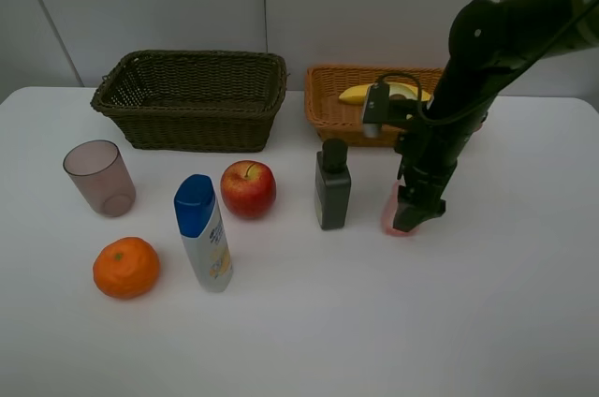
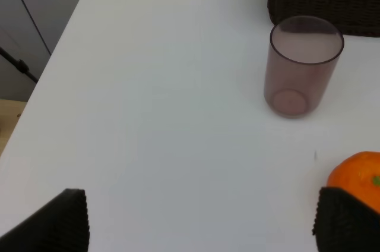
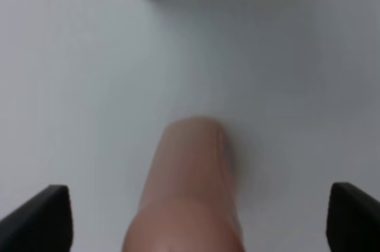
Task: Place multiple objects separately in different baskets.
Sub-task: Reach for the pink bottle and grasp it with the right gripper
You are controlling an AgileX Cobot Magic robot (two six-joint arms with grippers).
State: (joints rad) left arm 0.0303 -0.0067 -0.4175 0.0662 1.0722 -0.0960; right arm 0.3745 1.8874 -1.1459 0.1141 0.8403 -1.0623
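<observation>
My right gripper points down at the pink bottle, which lies on the table. In the right wrist view the pink bottle sits between the right gripper's wide-apart fingers, which do not touch it. The dark green bottle stands just left of it. A banana lies in the orange-tan basket. The dark basket looks empty. Cup, orange, white blue-capped bottle and red apple stand on the table's left half. My left gripper is open over bare table near the cup and orange.
Both baskets stand side by side along the table's back edge, near the wall. The right arm reaches down over the orange-tan basket's right end. The white table is bare at the front right. The table's left edge shows in the left wrist view.
</observation>
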